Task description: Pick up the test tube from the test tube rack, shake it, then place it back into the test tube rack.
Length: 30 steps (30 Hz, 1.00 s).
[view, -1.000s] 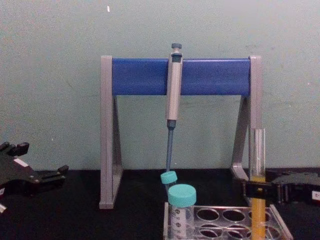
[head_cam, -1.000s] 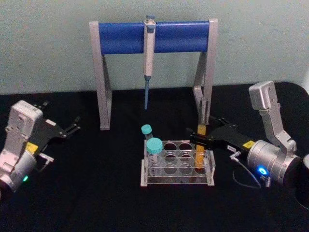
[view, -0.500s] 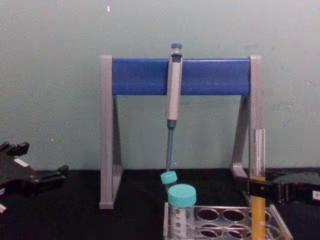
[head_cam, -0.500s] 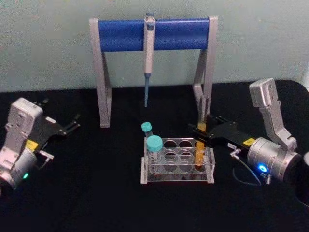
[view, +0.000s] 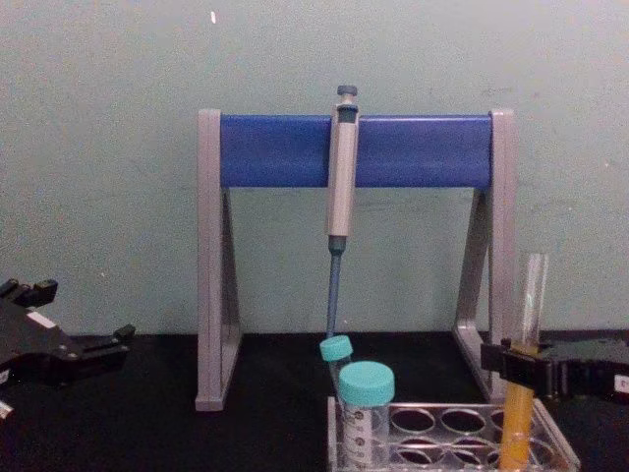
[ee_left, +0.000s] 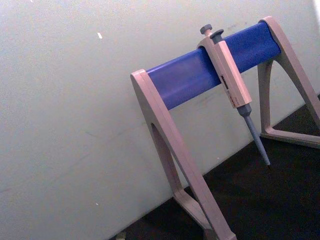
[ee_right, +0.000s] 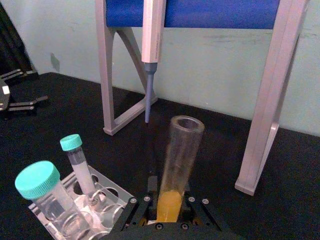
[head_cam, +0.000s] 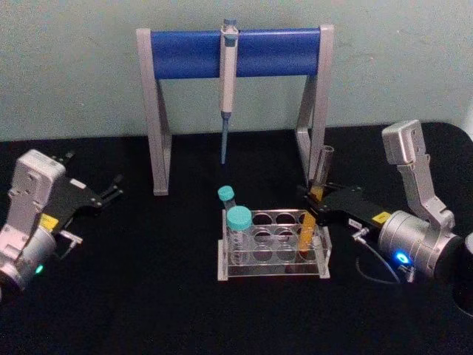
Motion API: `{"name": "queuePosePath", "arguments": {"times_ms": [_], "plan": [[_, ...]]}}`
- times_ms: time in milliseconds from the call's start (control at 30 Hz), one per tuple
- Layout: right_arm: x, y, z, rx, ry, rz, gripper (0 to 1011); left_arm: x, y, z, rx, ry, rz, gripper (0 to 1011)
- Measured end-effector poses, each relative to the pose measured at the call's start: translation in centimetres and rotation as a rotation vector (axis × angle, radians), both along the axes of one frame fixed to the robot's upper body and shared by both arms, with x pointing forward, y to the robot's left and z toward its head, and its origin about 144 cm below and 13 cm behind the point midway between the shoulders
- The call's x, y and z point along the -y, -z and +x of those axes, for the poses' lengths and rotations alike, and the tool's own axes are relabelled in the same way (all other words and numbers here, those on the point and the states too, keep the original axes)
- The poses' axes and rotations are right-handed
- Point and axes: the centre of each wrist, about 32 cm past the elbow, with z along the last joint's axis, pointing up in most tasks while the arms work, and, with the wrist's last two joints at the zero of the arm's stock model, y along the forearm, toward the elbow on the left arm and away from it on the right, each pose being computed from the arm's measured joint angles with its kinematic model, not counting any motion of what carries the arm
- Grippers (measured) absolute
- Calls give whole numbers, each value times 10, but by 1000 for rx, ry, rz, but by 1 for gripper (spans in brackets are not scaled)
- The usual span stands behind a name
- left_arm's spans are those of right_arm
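Observation:
The test tube (head_cam: 315, 194), clear glass with orange-yellow liquid in its lower half, leans with its top tilted toward the right. Its bottom still sits in a right-hand hole of the clear test tube rack (head_cam: 272, 269). My right gripper (head_cam: 312, 206) is shut on the tube at mid-height, just above the rack. The chest view shows the tube (view: 532, 295) slanting up out of the black fingers of that gripper (view: 518, 368), above the rack (view: 462, 406). From the right wrist, the tube (ee_right: 180, 160) rises from between the pads. My left gripper (head_cam: 112, 191) rests open at the far left.
Two teal-capped tubes (head_cam: 238, 225) (head_cam: 225, 197) stand at the rack's left end. Behind the rack stands the grey-and-blue pipette stand (head_cam: 185, 53) with a pipette (head_cam: 228, 81) hanging from it; its right leg (head_cam: 314, 111) is close behind the held tube.
The held tube went from upright to tilted, its top swinging right while its bottom stayed in the rack. The rack shifted slightly. The left arm stayed put.

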Motion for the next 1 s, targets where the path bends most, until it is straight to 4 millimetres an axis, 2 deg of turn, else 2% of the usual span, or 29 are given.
{"name": "queuePosePath", "arguments": {"times_ms": [67, 567, 1000], "plan": [[0, 0, 0, 0, 0, 1, 237, 0, 0, 0, 0, 0, 0, 1001], [0, 0, 0, 1, 0, 0, 237, 0, 0, 0, 0, 0, 0, 1001], [-4, 4, -10, 87, -28, -41, 235, 0, 0, 0, 0, 0, 0, 1001]]}}
